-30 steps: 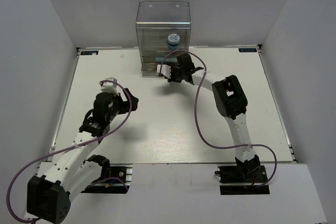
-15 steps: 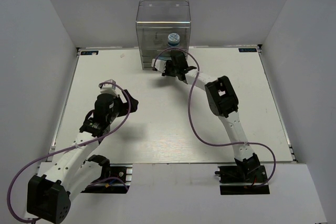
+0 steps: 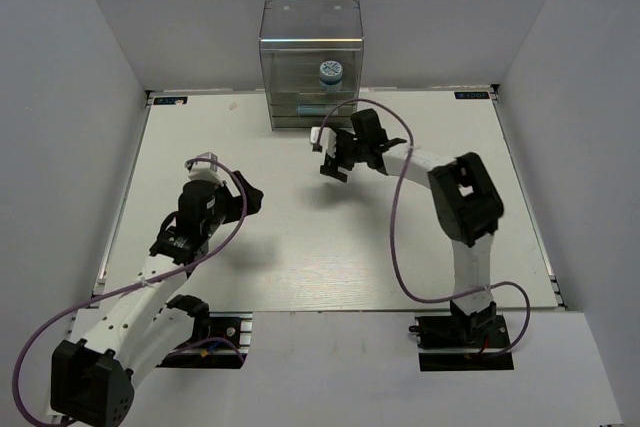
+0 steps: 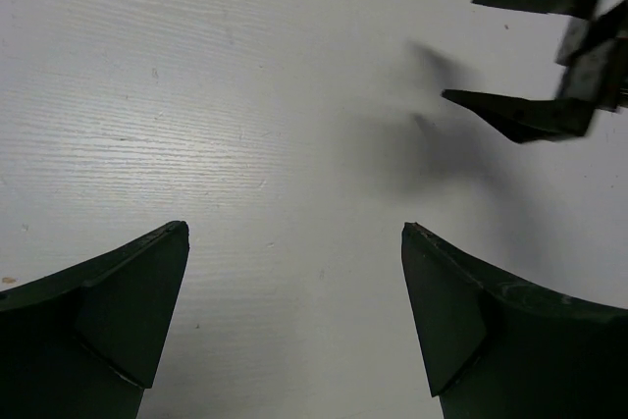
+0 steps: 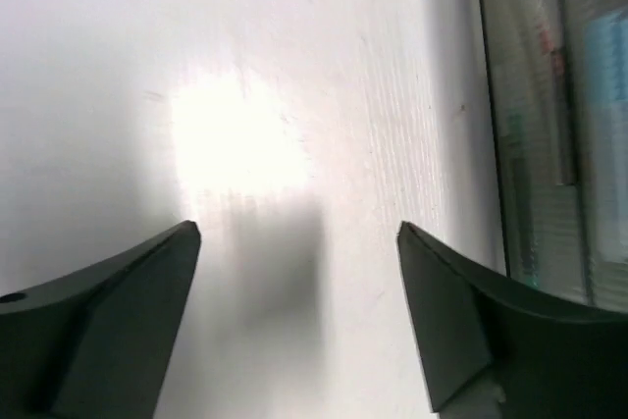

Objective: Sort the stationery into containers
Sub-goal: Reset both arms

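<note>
Contact with the cabinet (image 3: 311,67) at the desk's (image 3: 300,247) far edge is risked if the right gripper (image 5: 299,233), spread and empty, is swung carelessly. The left gripper (image 4: 294,233) is spread too.

**Free lane mid-table; back centre blocked**

Table (image 3: 300,247): broad bare stretch through the centre and lower middle of the top view, between the two arms. Cabinet (image 3: 310,67) stands at upper centre on the back edge. Right gripper (image 3: 330,154), jaws apart, hangs just before its drawers and narrows that approach. Left gripper (image 3: 252,197), jaws apart, sits left of centre. Purple cable (image 3: 391,217) loops beside the right arm. Side walls (image 3: 70,97) close both flanks.
</note>
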